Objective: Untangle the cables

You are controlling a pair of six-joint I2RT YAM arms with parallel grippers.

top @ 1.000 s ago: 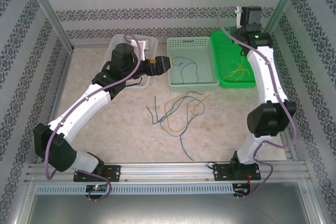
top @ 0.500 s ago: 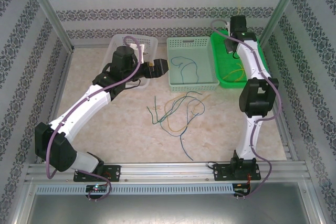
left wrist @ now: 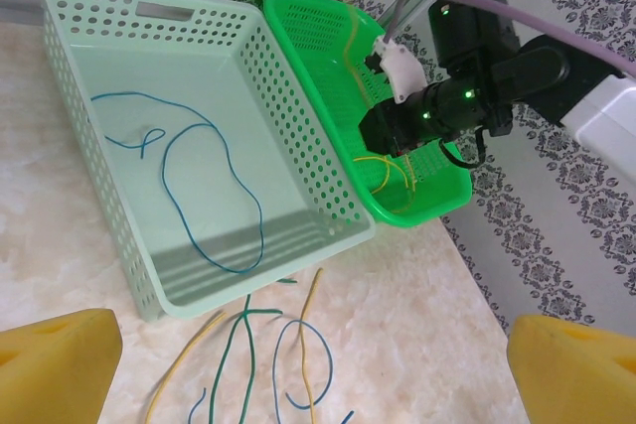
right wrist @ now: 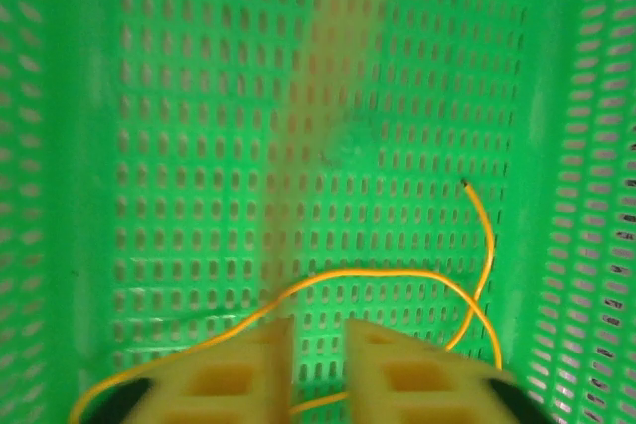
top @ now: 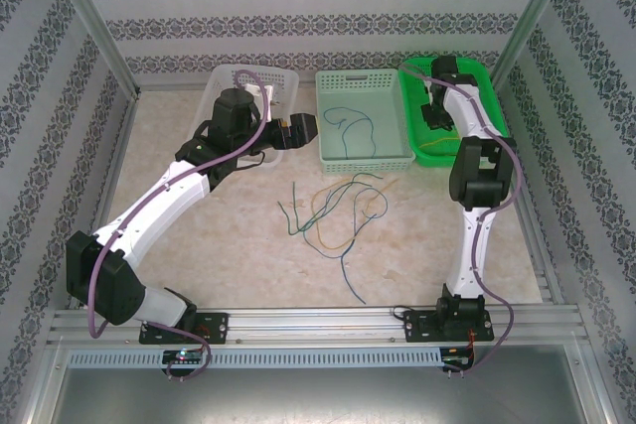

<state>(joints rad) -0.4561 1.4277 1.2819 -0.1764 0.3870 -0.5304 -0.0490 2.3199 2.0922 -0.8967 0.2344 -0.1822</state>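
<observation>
- The surface [top: 199,245] carries the knot you care about. The tangle of cables [top: 338,211] lies loose in the middle, between the two arms, just on the near side of the mint basket [top: 364,158].
- The tangle's long axis runs roughly far to near. Yellow, blue and green strands cross one another at the far end, and one dark strand trails off toward the arm bases.
- Your left pincer [top: 301,128] hangs beside the mint basket's near left corner, released, its pads [left wrist: 60,359] spread wide. From it the tangle lies toward the near edge and to the right, and in the left wrist view the uppermost strands show between the pads. This arm is the nearer one, so I judge the next pick is its to make.
- Your right pincer [top: 433,111] is down inside the bright green basket [top: 442,158], well apart from the tangle. Its fingers sit almost together with a slim gap, and no strand is pinched.
- A yellow cable [right wrist: 388,272] curls on that basket's floor just ahead of the right fingertips. A blue cable [left wrist: 260,230] lies alone in the mint basket.
</observation>
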